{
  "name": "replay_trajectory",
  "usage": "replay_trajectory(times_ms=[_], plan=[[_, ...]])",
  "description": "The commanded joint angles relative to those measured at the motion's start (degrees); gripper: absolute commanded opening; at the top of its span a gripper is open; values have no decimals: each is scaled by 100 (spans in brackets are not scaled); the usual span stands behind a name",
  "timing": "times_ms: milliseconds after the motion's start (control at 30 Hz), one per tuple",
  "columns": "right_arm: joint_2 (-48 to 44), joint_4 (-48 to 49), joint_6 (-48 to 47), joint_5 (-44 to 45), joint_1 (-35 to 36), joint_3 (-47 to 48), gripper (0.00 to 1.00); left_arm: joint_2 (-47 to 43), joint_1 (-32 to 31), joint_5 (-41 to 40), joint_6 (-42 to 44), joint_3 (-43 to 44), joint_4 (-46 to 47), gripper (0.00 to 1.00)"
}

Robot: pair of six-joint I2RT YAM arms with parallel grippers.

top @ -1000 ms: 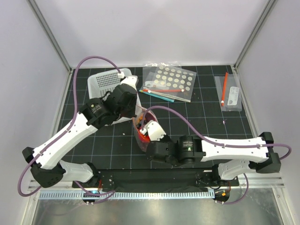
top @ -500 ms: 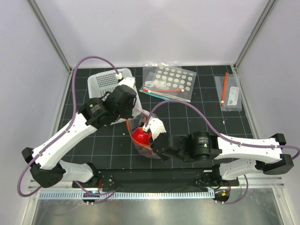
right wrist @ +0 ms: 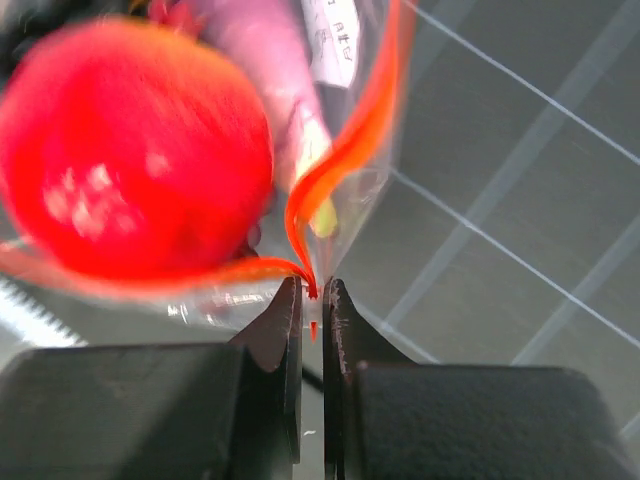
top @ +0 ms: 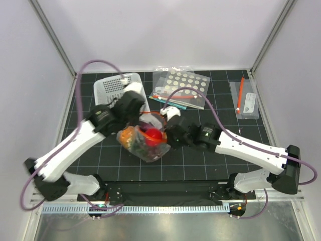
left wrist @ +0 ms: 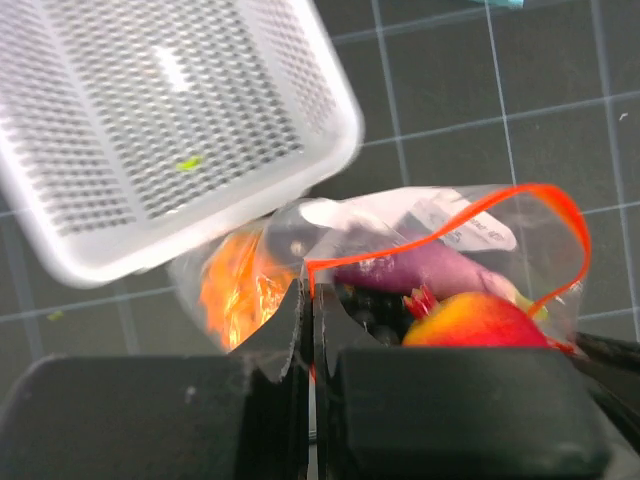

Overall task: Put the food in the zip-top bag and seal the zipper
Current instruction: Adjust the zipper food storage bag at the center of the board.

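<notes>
The clear zip-top bag (top: 143, 145) hangs between both grippers above the mat. Its red-orange zipper (left wrist: 480, 205) loops open at the mouth. Inside lie the red-yellow apple (top: 153, 134), the orange pineapple (top: 129, 134) and the purple eggplant (left wrist: 420, 272). My left gripper (left wrist: 310, 290) is shut on the zipper's left end. My right gripper (right wrist: 312, 295) is shut on the zipper's other end, with the apple (right wrist: 130, 150) close above its fingers. In the top view the left gripper (top: 134, 116) and right gripper (top: 169, 131) sit either side of the bag.
A white perforated basket (top: 113, 88) stands at the back left, just behind the bag (left wrist: 160, 130). A larger clear bag with white dots (top: 181, 86) lies at the back centre. A small labelled bag with a red strip (top: 244, 99) lies at the back right.
The right arm swung toward the back, pulling its end of the zipper. The bag spread out between the grippers, with the apple still inside it.
</notes>
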Motion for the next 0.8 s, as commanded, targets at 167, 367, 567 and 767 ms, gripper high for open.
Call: replay_trajectory(times_ms=[167, 367, 567, 767], plan=[[-932, 679, -232, -435, -513, -990, 1, 1181, 528, 1013, 110, -231, 1479, 0], [-1608, 793, -662, -619, -513, -1148, 1, 169, 775, 978, 66, -514, 1542, 0], [-2214, 1408, -909, -1032, -505, -1771, 48, 37, 783, 1066, 22, -355, 1313, 0], [-2664, 2673, -1093, -1358, -496, -2939, 75, 186, 792, 1057, 57, -381, 1259, 0]])
